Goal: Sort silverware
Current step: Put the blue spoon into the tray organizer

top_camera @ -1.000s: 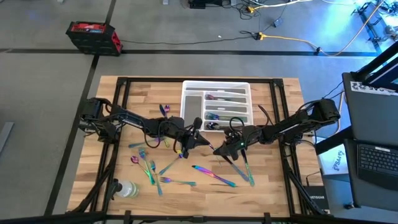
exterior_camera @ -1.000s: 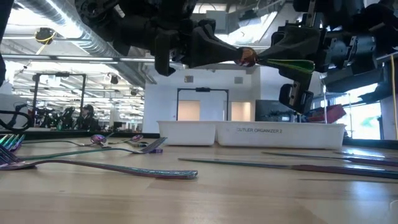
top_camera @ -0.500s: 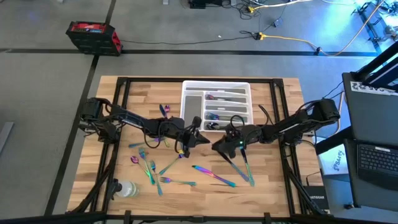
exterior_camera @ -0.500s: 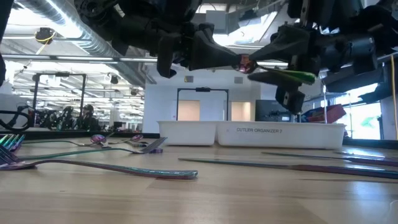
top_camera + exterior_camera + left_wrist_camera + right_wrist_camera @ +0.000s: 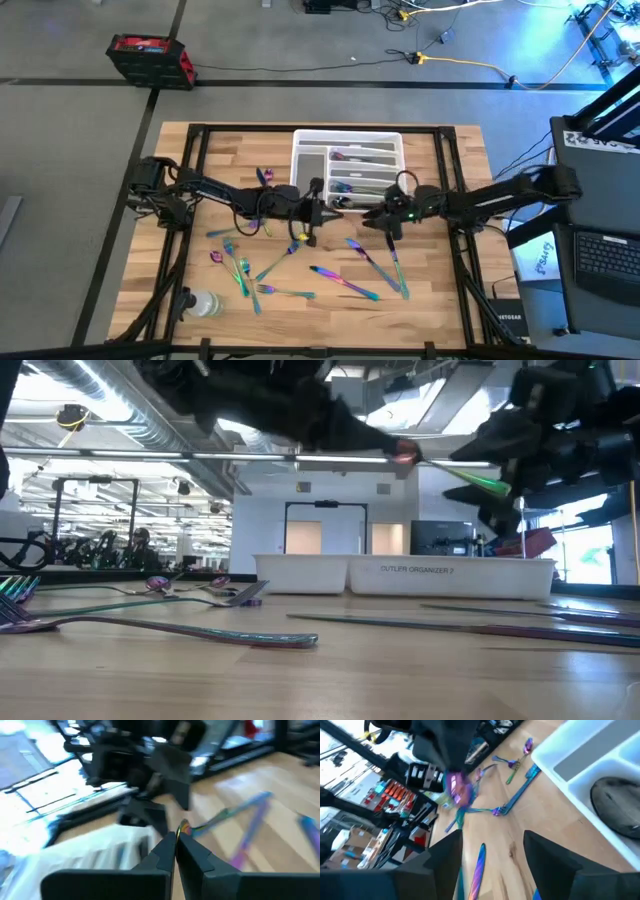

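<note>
Right gripper [image 5: 378, 218]: jaws now spread, pulled back from the handover toward the white compartmented tray [image 5: 300, 160].
Left gripper [image 5: 318, 211]: pinched on a slim iridescent rainbow-metal utensil [image 5: 183, 826].
Meaning: left arm alone carries it, above mid-table.

In the left wrist view, motion blur smears the tray [image 5: 100, 855] and the silverware [image 5: 240, 812] on the table [image 5: 280, 785]. From above, the pieces inside the tray [image 5: 347, 145] are too small to sort by kind. The low view cuts both arms off at the top.
</note>
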Robot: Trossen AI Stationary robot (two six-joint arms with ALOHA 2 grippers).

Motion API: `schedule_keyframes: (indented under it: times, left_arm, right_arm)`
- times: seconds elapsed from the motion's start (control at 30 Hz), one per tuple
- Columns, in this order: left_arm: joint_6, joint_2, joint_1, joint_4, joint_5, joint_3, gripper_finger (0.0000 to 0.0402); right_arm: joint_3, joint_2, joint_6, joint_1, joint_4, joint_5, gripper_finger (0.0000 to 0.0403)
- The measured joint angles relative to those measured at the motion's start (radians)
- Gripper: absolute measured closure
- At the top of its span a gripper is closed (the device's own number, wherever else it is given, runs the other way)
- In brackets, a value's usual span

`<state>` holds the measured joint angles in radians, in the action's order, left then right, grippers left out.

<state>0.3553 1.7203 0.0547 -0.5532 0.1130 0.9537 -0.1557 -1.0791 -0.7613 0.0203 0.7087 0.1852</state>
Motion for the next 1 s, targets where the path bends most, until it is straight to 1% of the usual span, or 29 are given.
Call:
schedule_keyframes:
  times: [0.07,0.13,0.2,0.27,0.33,0.4,0.5,0.57,0.67,0.77,0.83,0.9,0.97,1.0]
  left_arm:
    - [-0.034,0.000,-0.002,0.061,0.093,0.053,0.0401]
    - [-0.098,0.000,-0.023,0.132,0.158,0.120,0.0401]
    - [-0.177,0.000,-0.057,0.219,0.182,0.192,0.0401]
    - [-0.239,0.006,-0.094,0.297,0.186,0.252,0.0401]
    - [-0.280,0.010,-0.132,0.343,0.182,0.293,0.0401]
    - [-0.318,0.012,-0.172,0.335,0.155,0.323,0.0401]
    - [-0.387,0.012,-0.242,0.336,0.112,0.353,0.0401]
    - [-0.478,0.021,-0.288,0.338,0.093,0.359,0.0401]
    - [-0.606,0.036,-0.351,0.346,0.030,0.359,0.0401]
    - [-0.726,0.063,-0.407,0.335,0.000,0.360,0.0401]
    - [-0.845,0.092,-0.442,0.335,-0.008,0.363,0.0401]
    - [-0.953,0.141,-0.469,0.339,-0.066,0.386,0.0401]
    - [-1.023,0.189,-0.486,0.364,-0.131,0.418,0.0401]
    - [-1.056,0.209,-0.490,0.392,-0.147,0.437,0.0401]
  right_arm:
    - [0.011,0.091,0.045,0.019,-0.076,0.008,0.0201]
    - [0.011,0.183,0.108,0.038,-0.162,0.007,0.0201]
    - [0.010,0.274,0.169,0.060,-0.238,-0.017,0.0201]
    - [0.011,0.360,0.229,0.079,-0.301,-0.062,0.0201]
    - [0.011,0.442,0.296,0.091,-0.351,-0.112,0.0201]
    - [0.011,0.514,0.367,0.102,-0.402,-0.179,0.0201]
    - [0.011,0.592,0.478,0.113,-0.484,-0.316,0.0201]
    - [0.011,0.626,0.563,0.114,-0.529,-0.407,0.0201]
    - [0.011,0.641,0.663,0.113,-0.556,-0.524,0.0201]
    - [0.011,0.640,0.808,0.113,-0.545,-0.562,0.0201]
    - [0.011,0.637,0.884,0.113,-0.540,-0.571,0.0201]
    - [0.011,0.637,0.923,0.113,-0.540,-0.597,0.0201]
    - [0.011,0.636,0.925,0.113,-0.539,-0.641,0.0201]
    - [0.011,0.636,0.924,0.112,-0.536,-0.658,0.0201]
